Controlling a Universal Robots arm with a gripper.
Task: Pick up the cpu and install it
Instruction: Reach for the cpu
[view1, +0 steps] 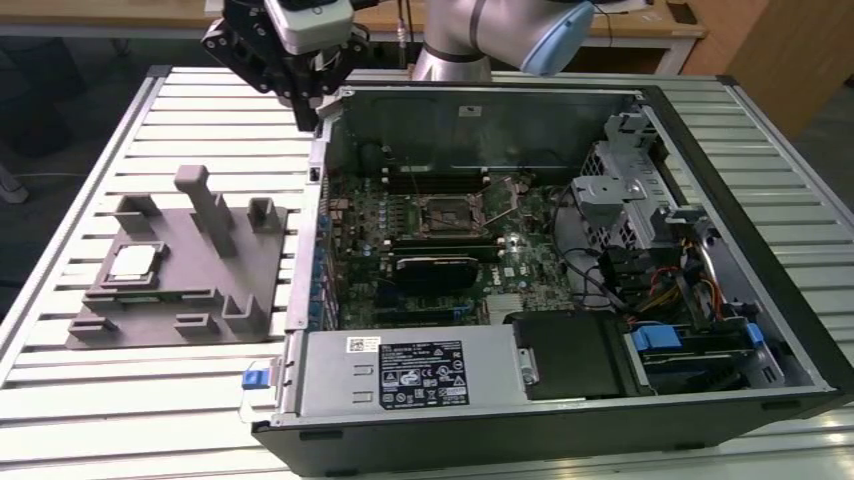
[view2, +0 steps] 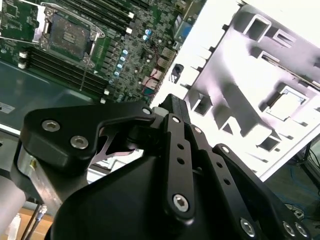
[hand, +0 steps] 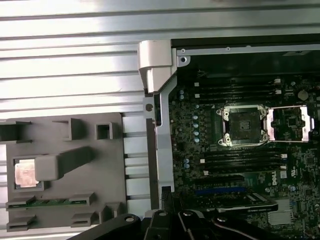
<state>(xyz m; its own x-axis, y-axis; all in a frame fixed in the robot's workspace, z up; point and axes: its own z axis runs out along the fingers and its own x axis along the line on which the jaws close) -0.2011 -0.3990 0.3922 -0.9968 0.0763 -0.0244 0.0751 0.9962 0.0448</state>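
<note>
Your tool (view1: 310, 112) hangs above a corner of the open computer case (view1: 534, 110), its jaws shut, and the cpu (view1: 134, 262) lies in the gray fixture (view1: 214, 215) on the counter (view1: 80, 400).

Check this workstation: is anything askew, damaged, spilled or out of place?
Nothing stands out. The small silvery square cpu lies flat in the gray plastic slotted fixture; the square metal-framed socket is open, its hinged plate swung aside.
</note>
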